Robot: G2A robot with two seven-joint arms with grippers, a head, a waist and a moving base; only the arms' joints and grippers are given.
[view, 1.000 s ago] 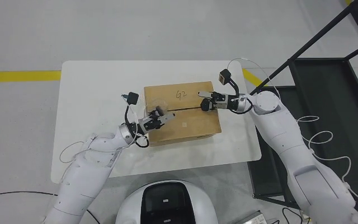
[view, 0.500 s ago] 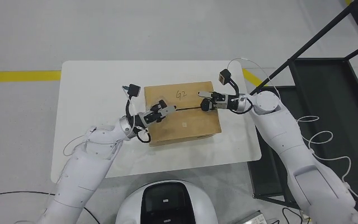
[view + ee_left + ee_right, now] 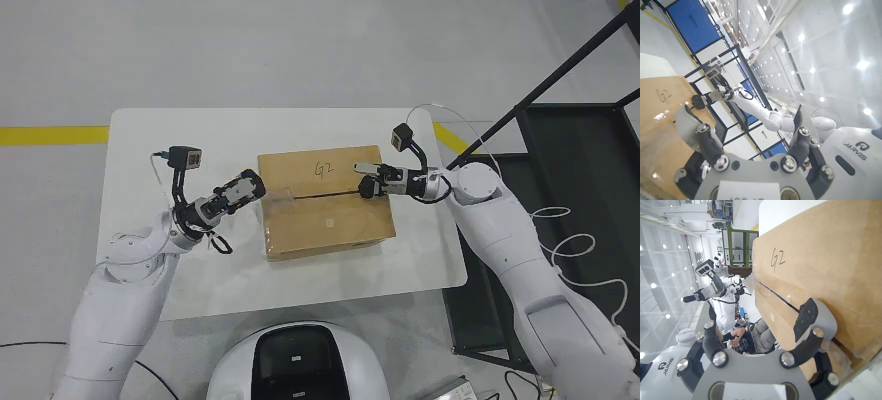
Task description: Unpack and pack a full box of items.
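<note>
a closed cardboard box is seen standing near the middle of a white table, set a little toward 3 o'clock. its top flaps are met along a seam that is run from 9 to 3 o'clock and is covered with clear tape, and a handwritten mark is carried on the 12 o'clock flap. the left gripper is held just beside the box's 9 o'clock edge, fingers spread wide apart. the right gripper is placed at the seam's 3 o'clock end, its jaws likewise parted, one finger laid over the box top; contact cannot be told. a black rack is stood at the table's 3 o'clock.
</note>
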